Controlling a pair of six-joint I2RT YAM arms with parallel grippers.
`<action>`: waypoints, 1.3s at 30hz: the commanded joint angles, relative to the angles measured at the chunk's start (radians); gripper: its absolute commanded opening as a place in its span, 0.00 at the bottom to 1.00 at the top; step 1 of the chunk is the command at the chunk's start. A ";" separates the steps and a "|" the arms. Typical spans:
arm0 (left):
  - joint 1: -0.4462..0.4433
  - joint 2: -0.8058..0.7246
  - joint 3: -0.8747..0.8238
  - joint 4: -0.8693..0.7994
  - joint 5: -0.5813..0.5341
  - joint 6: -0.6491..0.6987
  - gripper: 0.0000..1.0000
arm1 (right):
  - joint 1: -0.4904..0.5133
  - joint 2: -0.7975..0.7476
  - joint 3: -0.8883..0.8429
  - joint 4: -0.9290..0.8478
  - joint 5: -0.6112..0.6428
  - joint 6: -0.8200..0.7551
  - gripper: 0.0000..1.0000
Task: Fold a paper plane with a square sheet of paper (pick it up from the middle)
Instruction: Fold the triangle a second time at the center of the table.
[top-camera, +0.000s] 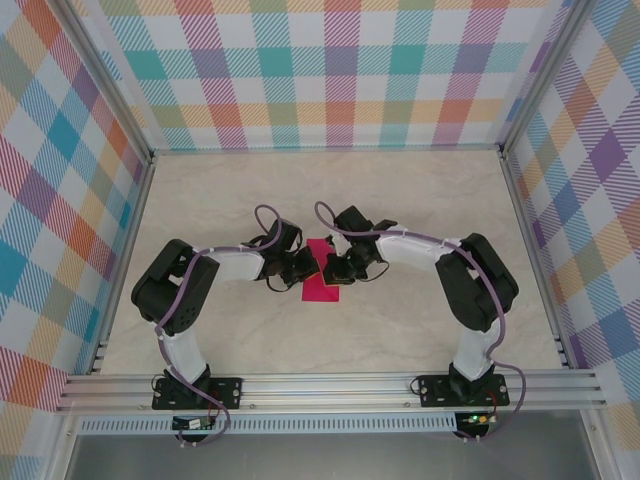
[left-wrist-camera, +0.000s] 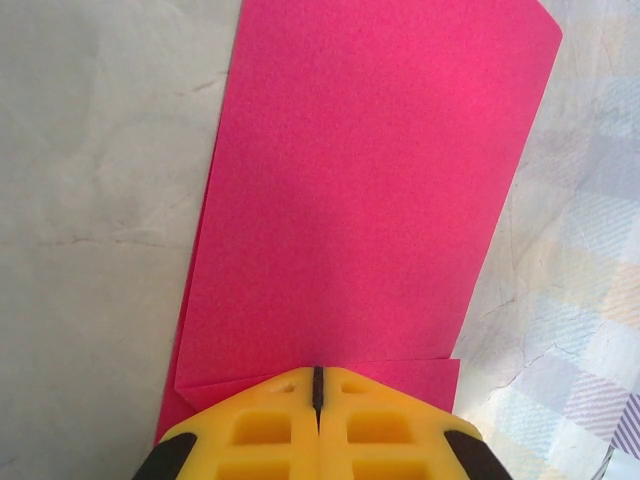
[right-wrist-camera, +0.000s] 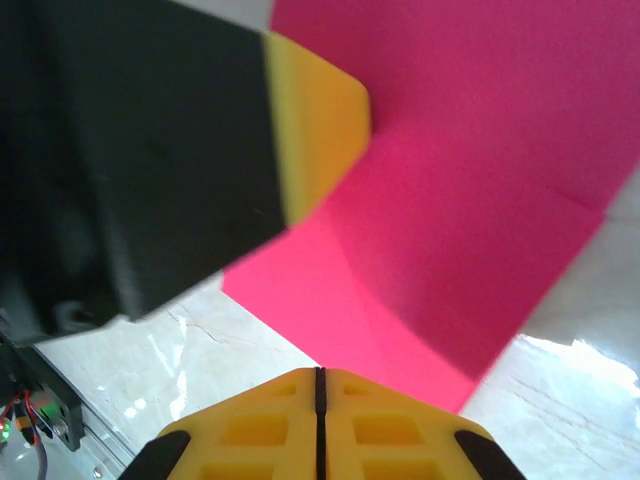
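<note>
The square sheet of paper (top-camera: 322, 288) is magenta-pink and lies folded into a narrow rectangle at the middle of the table. In the left wrist view the sheet (left-wrist-camera: 370, 200) runs away from my left gripper (left-wrist-camera: 318, 372), whose yellow jaws are shut, tips resting on its near edge above a small folded strip. My right gripper (right-wrist-camera: 320, 372) is shut too, at the edge of the sheet (right-wrist-camera: 480, 200), where a crease and a shadowed layer show. From above, the left gripper (top-camera: 309, 267) and right gripper (top-camera: 334, 267) meet over the sheet from either side. The paper plane is not yet made.
The pale marbled table (top-camera: 420, 200) is fenced by aluminium rails and checked walls (top-camera: 340, 70). In the right wrist view the left arm's yellow-and-black finger (right-wrist-camera: 310, 120) looms close at upper left. Both arm bases stand at the near rail (top-camera: 330, 385).
</note>
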 joint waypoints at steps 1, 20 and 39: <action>-0.002 0.058 -0.056 -0.146 -0.135 0.002 0.00 | 0.013 0.017 -0.010 0.047 -0.030 0.018 0.10; -0.002 0.066 -0.058 -0.176 -0.173 -0.007 0.00 | 0.021 0.090 -0.054 -0.058 0.072 -0.086 0.08; 0.003 0.087 -0.099 -0.151 -0.203 0.001 0.00 | -0.031 -0.072 -0.278 -0.086 0.022 -0.092 0.08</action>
